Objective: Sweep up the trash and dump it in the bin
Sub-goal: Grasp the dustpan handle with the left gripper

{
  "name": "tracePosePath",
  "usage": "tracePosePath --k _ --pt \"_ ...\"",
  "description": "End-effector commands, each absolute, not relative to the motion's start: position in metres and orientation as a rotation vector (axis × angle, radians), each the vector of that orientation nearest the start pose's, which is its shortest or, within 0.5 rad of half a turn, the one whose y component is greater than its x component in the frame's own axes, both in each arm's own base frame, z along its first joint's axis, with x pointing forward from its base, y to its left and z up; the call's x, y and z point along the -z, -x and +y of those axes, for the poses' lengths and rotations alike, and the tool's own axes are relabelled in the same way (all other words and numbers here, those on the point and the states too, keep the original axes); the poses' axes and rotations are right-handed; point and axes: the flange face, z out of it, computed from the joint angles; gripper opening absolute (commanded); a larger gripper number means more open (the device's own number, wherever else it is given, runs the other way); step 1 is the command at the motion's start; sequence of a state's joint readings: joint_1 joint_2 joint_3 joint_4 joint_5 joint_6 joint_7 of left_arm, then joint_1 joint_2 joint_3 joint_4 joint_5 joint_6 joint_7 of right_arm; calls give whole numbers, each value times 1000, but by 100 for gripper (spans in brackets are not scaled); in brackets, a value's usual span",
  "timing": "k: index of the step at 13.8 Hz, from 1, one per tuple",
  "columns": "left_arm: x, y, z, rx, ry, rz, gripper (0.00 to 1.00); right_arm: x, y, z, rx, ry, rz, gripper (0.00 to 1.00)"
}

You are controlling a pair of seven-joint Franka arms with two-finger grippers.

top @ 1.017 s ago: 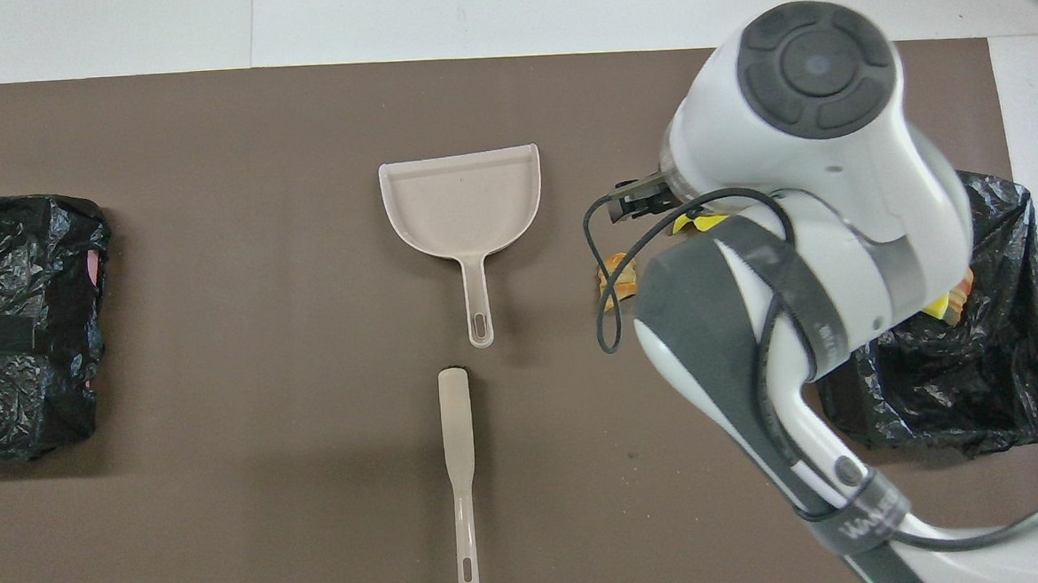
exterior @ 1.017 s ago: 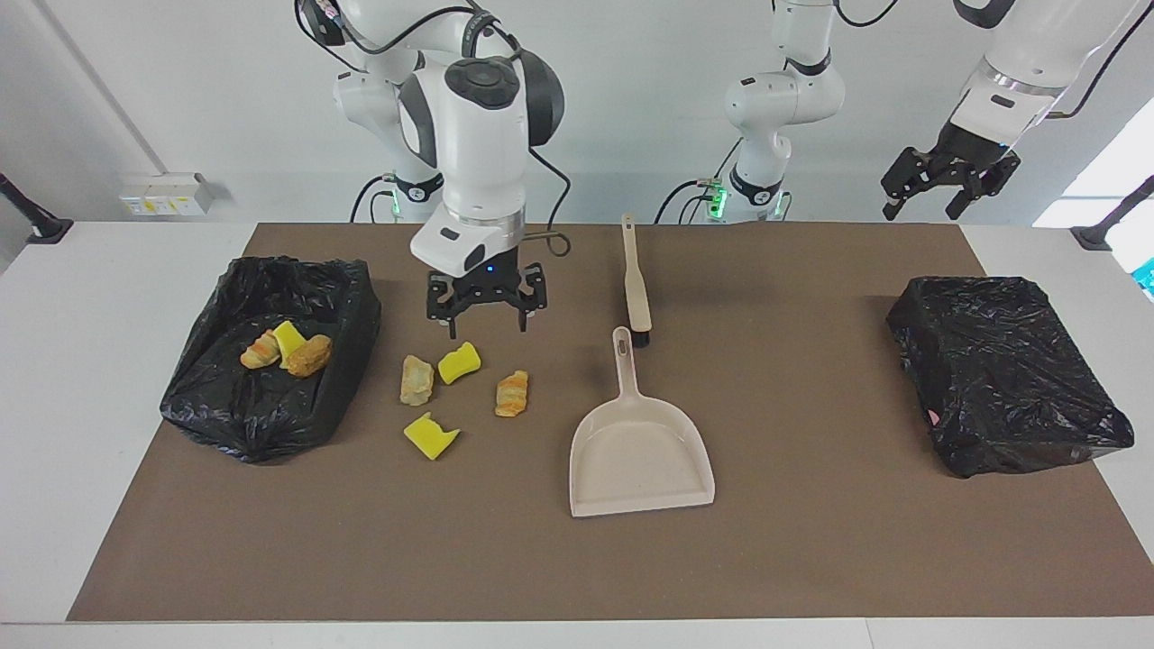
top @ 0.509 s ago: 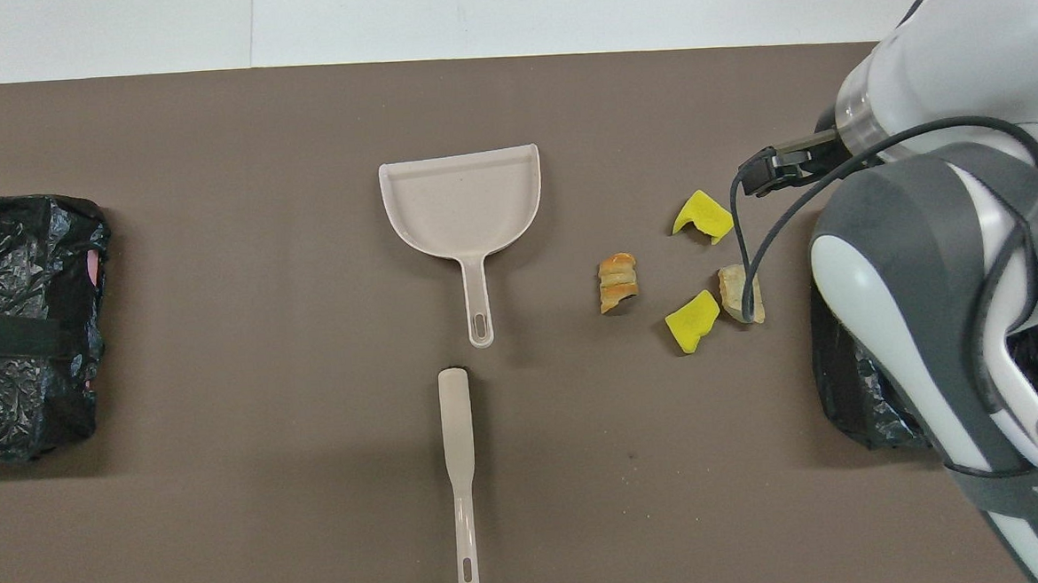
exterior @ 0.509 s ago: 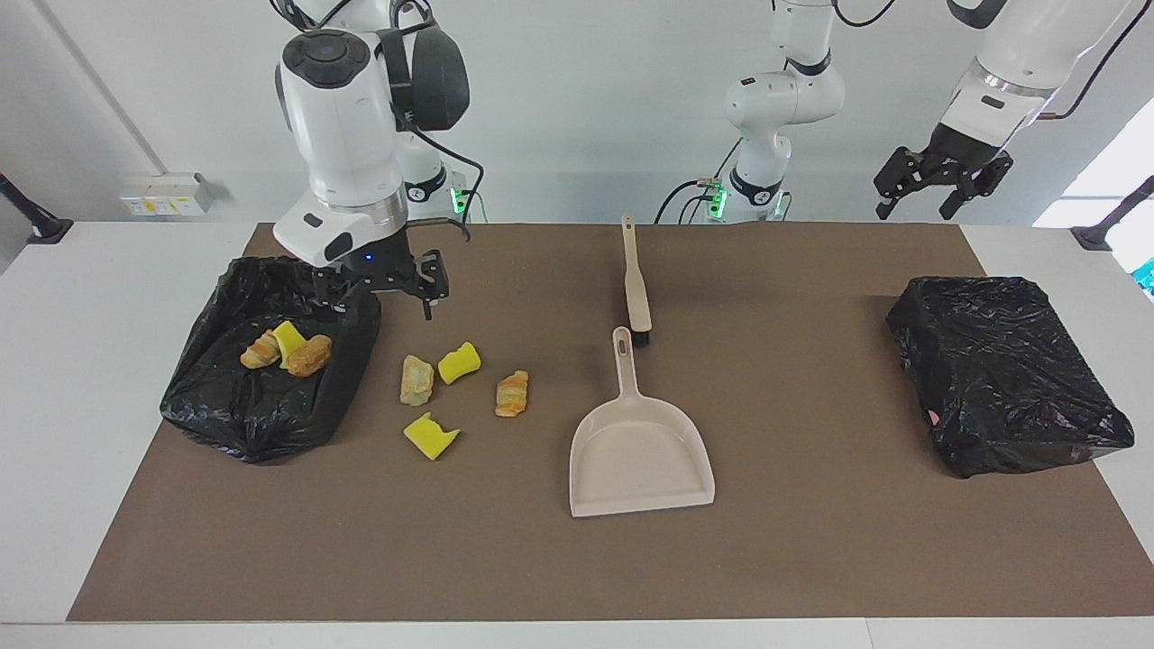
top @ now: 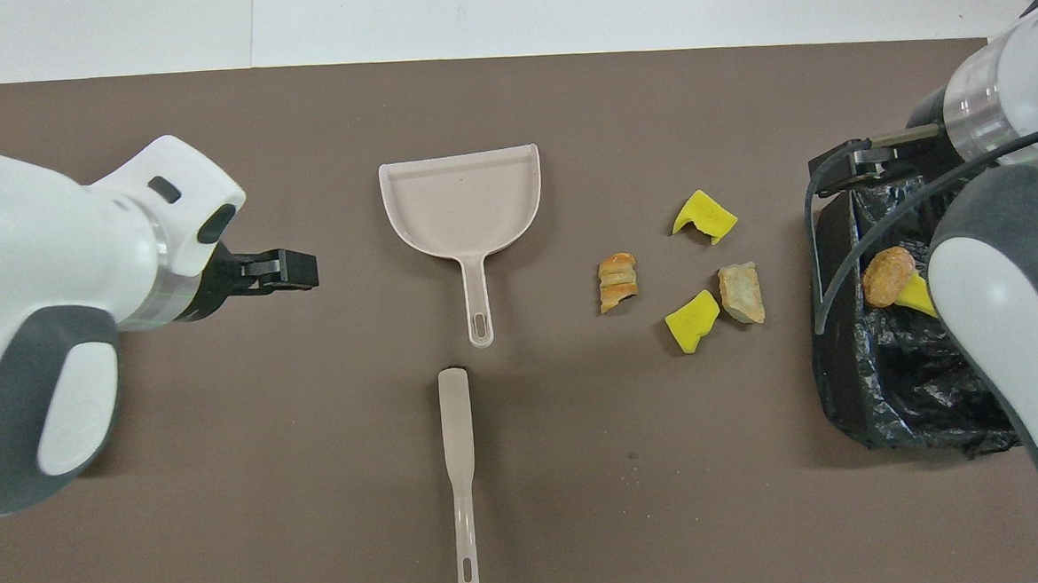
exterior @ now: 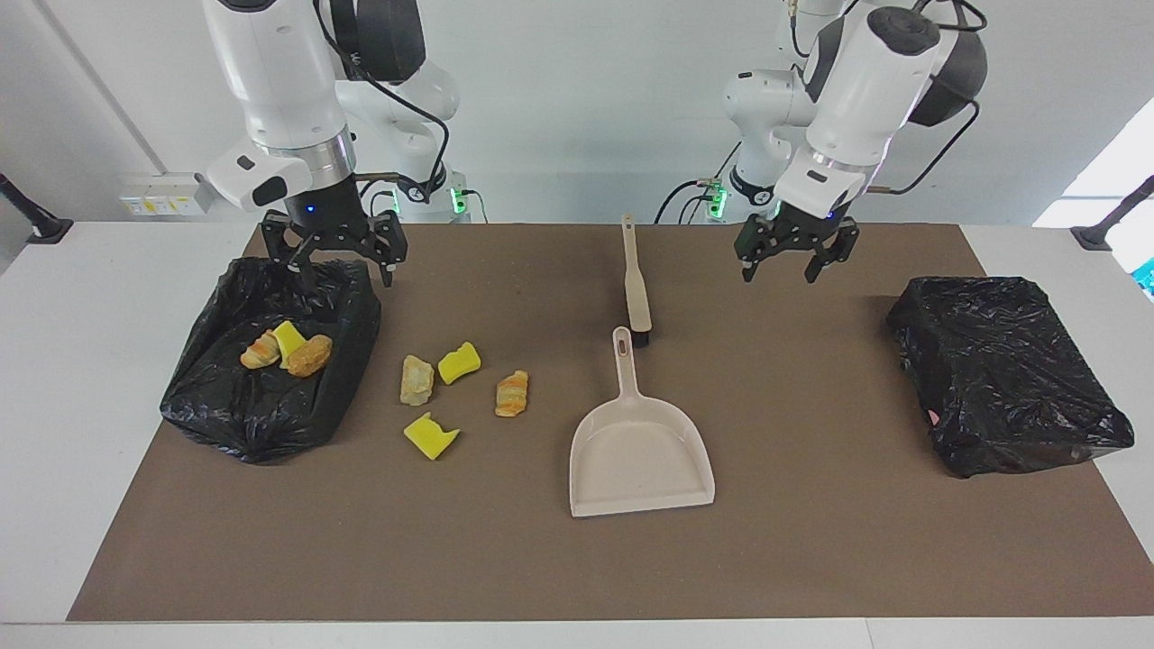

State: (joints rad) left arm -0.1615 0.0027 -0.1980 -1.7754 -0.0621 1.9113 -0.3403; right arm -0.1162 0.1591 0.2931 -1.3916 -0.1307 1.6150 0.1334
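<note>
1. The right gripper (exterior: pixel 335 261) is hanging over the rim of the open bin (exterior: pixel 356 297) at the right arm's end of the mat (exterior: pixel 811 559), fingers spread and holding nothing.
2. The left gripper (exterior: pixel 793 255) is hovering over bare mat between the brush (exterior: pixel 636 284) and the closed black bag (exterior: pixel 1005 374) at the left arm's end, fingers also spread and empty.
3. The trash (exterior: pixel 462 389) is lying loose on the mat just beside the open bin: two yellow sponge chunks and two pastry pieces, near one another; three more pieces (exterior: pixel 287 347) are already sitting in the bin.
4. The dustpan (exterior: pixel 640 451) is resting mid-mat with its mouth toward the edge farthest from the robots, and the brush is lying in line with its handle, nearer the robots' edge.
5. Judging from this, neither tool is being held yet, so picking them up is the step in hand.
6. To do it well, each gripper should be coming straight down on a handle, closing across its narrow width.
7. The pan's lip should be pressing flat on the mat beside the pieces, with the brush drawing them in slowly so the light chunks are not bouncing away.
</note>
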Motion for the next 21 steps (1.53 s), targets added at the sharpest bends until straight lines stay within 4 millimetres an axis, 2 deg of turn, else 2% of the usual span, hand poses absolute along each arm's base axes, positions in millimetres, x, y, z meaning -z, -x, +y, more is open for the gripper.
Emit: tracePosePath --k 1,3,4,5,6,7,10,13,15,17,21 --pt "-533 -549 -239 191 3254 -40 100 -621 -599 61 101 3188 -56 100" --pt "-515 -553 -261 205 3267 -64 100 -621 -600 42 83 3173 -87 100" --pt "-499 -556 -276 198 3273 -69 100 -622 -598 24 58 3181 -49 100" --pt "-467 -559 -301 163 3277 -57 100 -625 -596 20 51 3163 -23 100" --pt "-446 -558 -321 154 3285 -52 100 -631 -592 4 64 3142 33 100" --pt "-440 -558 -326 170 3291 -44 100 -631 -591 -3 60 3125 66 100" --pt "-413 -548 -351 124 3288 17 100 -638 -571 -10 12 3124 141 100" --pt "-379 -540 -370 59 3274 63 100 -631 -556 -9 -15 3125 174 100" --pt "-344 -531 -389 3 3254 114 100 -631 -556 -7 -4 3120 196 100" --pt "-345 -535 -388 17 3236 134 100 -634 -563 -1 61 3119 163 100" --pt "-350 -543 -383 75 3208 166 100 -630 -558 1 23 3127 149 100"
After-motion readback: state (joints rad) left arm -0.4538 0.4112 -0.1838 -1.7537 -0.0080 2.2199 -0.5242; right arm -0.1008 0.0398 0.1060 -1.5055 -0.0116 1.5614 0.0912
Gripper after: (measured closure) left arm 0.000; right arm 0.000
